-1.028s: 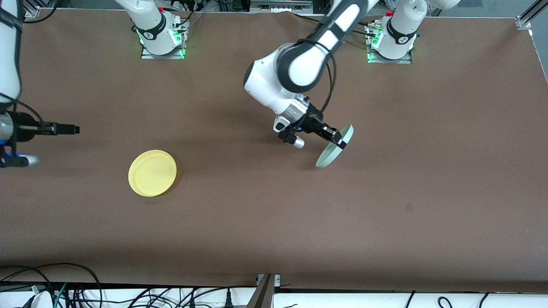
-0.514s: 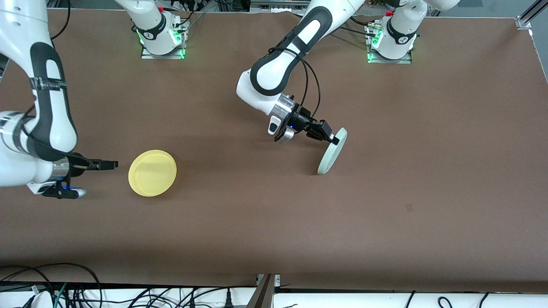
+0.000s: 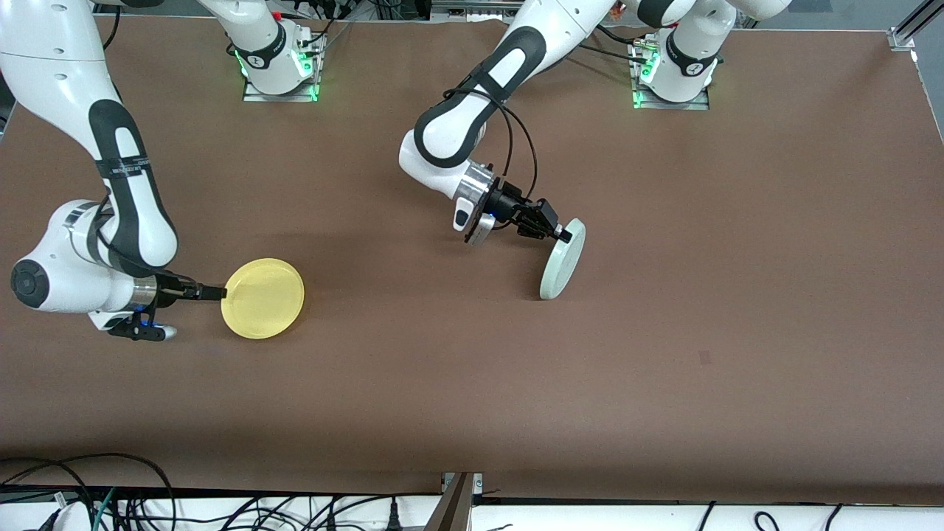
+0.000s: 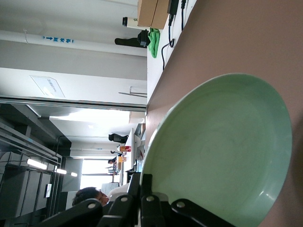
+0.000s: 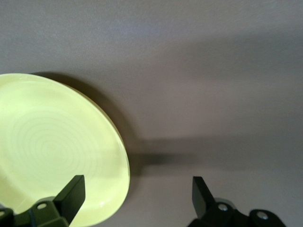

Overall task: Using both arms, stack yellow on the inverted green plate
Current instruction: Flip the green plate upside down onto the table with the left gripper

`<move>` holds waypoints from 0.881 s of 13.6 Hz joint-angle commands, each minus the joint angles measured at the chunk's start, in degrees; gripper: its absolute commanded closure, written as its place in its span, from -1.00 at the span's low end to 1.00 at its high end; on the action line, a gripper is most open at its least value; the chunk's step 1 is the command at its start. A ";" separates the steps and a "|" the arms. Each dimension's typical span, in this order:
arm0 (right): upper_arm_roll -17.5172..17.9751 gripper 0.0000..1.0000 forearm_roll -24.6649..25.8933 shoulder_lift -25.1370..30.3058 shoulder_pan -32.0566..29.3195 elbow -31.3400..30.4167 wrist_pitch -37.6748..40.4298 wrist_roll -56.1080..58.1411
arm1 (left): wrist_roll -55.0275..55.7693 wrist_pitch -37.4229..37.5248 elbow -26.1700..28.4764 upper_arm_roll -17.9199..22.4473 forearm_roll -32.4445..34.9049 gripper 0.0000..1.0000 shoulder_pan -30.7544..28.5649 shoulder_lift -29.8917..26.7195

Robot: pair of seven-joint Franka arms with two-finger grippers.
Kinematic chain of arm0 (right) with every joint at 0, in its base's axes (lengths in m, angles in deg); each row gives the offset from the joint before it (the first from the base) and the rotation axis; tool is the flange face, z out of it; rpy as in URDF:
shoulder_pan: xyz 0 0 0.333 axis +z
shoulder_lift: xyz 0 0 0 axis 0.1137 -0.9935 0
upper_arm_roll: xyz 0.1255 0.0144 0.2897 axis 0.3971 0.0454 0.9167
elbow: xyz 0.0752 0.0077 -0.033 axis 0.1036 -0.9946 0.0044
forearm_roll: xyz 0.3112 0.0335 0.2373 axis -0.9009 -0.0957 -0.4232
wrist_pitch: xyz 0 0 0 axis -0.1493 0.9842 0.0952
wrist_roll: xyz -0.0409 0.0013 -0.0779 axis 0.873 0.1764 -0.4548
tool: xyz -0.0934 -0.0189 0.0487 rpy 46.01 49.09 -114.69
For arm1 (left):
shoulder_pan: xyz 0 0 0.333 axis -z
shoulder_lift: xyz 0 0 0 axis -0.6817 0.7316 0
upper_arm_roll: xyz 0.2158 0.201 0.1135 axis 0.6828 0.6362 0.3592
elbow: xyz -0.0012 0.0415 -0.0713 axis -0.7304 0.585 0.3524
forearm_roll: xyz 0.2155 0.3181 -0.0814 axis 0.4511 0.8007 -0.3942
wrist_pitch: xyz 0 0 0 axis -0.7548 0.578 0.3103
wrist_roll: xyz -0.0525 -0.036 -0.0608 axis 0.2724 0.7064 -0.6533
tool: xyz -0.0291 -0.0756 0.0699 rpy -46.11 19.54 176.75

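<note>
From the front we see the left gripper (image 3: 562, 235) pinching the rim of the green plate (image 3: 562, 259), which stands tilted on edge, its lower edge at the table (image 3: 664, 354). The yellow plate (image 3: 263, 297) lies flat toward the right arm's end, well apart from the green one. The right gripper (image 3: 216, 293) sits low at its rim; here we cannot make out its fingers separately.

In the left wrist view the green plate (image 4: 222, 151) fills much of the right side of the picture; its gripped edge is hidden by the fingers (image 4: 147, 201).

In the right wrist view the fingers (image 5: 72, 193) are spread, one over the yellow plate (image 5: 52, 151), which is cut off.
</note>
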 commanded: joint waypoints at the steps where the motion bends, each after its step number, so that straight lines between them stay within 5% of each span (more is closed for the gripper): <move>1: 1.05 -1.00 -2.99 0.66 -0.34 -3.75 -4.59 -0.37 | 0.43 1.59 -2.62 0.08 -0.91 1.00 0.57 1.53; 8: 1.75 -1.00 -3.53 0.12 -0.34 -5.77 -8.03 -0.37 | 2.89 -0.60 -4.10 -0.71 -4.41 1.00 2.42 2.50; 9: 1.75 -1.00 -3.53 0.12 -0.34 -6.04 -8.12 -0.37 | 2.89 -1.56 -4.63 -0.89 -5.64 0.80 2.51 2.41; 10: 1.75 -1.00 -3.53 0.12 -0.34 -6.30 -8.64 -0.29 | 2.98 -2.27 -6.03 -0.89 -7.31 -0.31 2.42 2.24; 11: 1.75 -1.00 -3.53 0.21 -0.34 -6.65 -8.90 -0.29 | 3.15 -3.58 -8.40 -0.97 -10.63 -0.99 2.33 2.23; 12: 1.75 -1.00 -3.53 0.12 -0.34 -6.65 -9.08 -0.29 | 3.41 -5.51 -11.73 -0.80 -15.89 -1.00 1.90 2.23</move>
